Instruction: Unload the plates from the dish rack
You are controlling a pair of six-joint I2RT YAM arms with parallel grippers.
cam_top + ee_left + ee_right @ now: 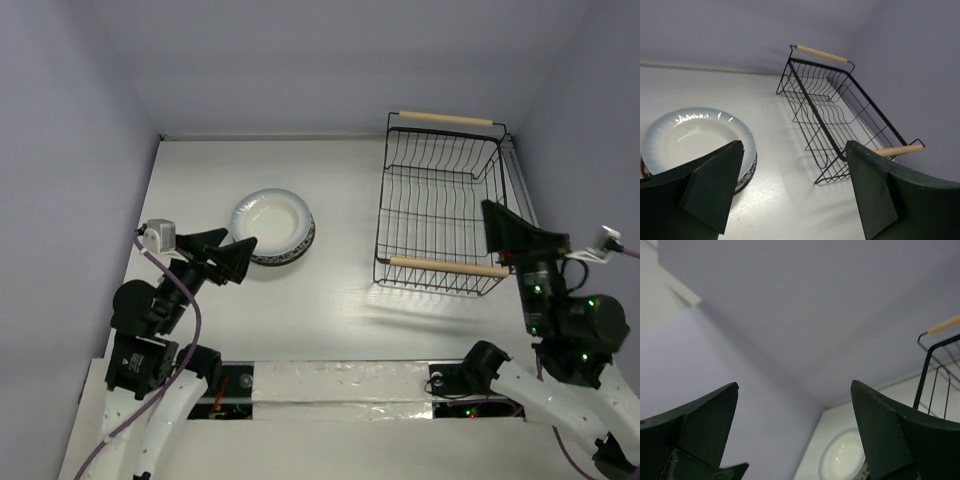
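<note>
The plates (272, 225) lie in a stack on the table left of centre. The top one is pale and glossy, and a dark patterned rim shows under it. The stack also shows in the left wrist view (695, 135) and, small, in the right wrist view (842, 455). The dish rack (440, 210), black wire with two wooden handles, stands at the right with no plates in it; it also shows in the left wrist view (840, 110). My left gripper (238, 242) is open and empty just left and in front of the stack. My right gripper (522, 228) is open and empty at the rack's right side.
Pale lilac walls close in the white table at the back and on both sides. The rack's far end is close to the back right corner. A taped strip runs along the near edge between the arm bases (340, 385).
</note>
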